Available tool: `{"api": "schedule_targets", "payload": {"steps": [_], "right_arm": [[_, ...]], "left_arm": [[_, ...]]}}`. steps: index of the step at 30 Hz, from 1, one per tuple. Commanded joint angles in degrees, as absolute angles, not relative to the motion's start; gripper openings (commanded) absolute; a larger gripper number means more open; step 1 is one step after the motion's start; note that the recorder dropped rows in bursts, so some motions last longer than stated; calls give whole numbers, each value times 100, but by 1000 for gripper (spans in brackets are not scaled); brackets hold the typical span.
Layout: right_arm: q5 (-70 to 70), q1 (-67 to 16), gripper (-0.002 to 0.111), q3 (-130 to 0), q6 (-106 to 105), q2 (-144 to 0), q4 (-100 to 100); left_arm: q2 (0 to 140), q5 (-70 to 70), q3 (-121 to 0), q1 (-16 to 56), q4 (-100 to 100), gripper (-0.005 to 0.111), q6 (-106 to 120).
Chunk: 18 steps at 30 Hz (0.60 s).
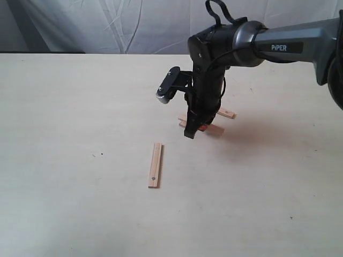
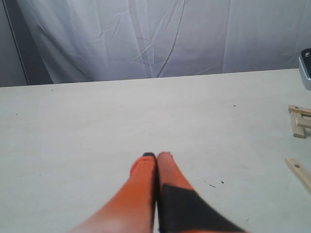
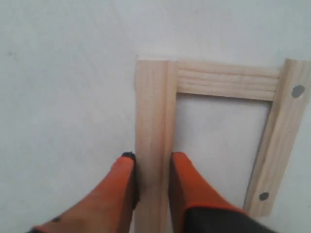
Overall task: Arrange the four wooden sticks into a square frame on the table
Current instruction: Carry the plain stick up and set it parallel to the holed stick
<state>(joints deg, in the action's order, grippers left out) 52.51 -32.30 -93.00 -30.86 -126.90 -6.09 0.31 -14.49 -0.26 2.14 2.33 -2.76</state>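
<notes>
Three of the wooden sticks lie together on the table [image 1: 64, 203] as an open U. One plain stick [image 3: 153, 107] has my right gripper [image 3: 151, 160] shut on it, an orange finger [image 3: 182, 179] pressed on each side. A second plain stick [image 3: 226, 80] crosses its end. A third stick [image 3: 279, 136], with two dark holes, runs parallel to the held one. In the exterior view the gripper [image 1: 190, 131] stands over this group [image 1: 214, 128] and hides most of it. The fourth stick [image 1: 155, 165] lies alone nearer the front. My left gripper [image 2: 156, 156] is shut on nothing, high over bare table.
The dark right arm [image 1: 289, 45] reaches in from the right, its wrist camera [image 1: 169, 84] jutting left. A wrinkled white cloth [image 1: 134, 24] hangs behind the table's far edge. The left wrist view catches the stick group [image 2: 299, 121] and the lone stick [image 2: 300, 172] at its border.
</notes>
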Motion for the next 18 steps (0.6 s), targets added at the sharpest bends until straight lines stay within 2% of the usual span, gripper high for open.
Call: {"api": "schedule_targets", "payload": {"steps": [1, 11, 13, 16, 18], "right_arm": [[5014, -3196, -1, -9338, -3169, -12803, -818], [5043, -3196, 0, -9338, -2732, -12856, -808], [5044, -3196, 8, -9338, -2699, -12856, -808], [5081, -3196, 29, -9338, -2699, -12856, -796], [5081, -3196, 38, -9338, -2662, -12844, -772]], "left_arm": [[0, -1376, 0, 237, 238, 0, -276], [0, -1376, 0, 237, 238, 0, -276], [0, -1376, 0, 237, 238, 0, -276], [0, -1376, 0, 237, 238, 0, -276], [0, -1376, 0, 237, 238, 0, -276]]}}
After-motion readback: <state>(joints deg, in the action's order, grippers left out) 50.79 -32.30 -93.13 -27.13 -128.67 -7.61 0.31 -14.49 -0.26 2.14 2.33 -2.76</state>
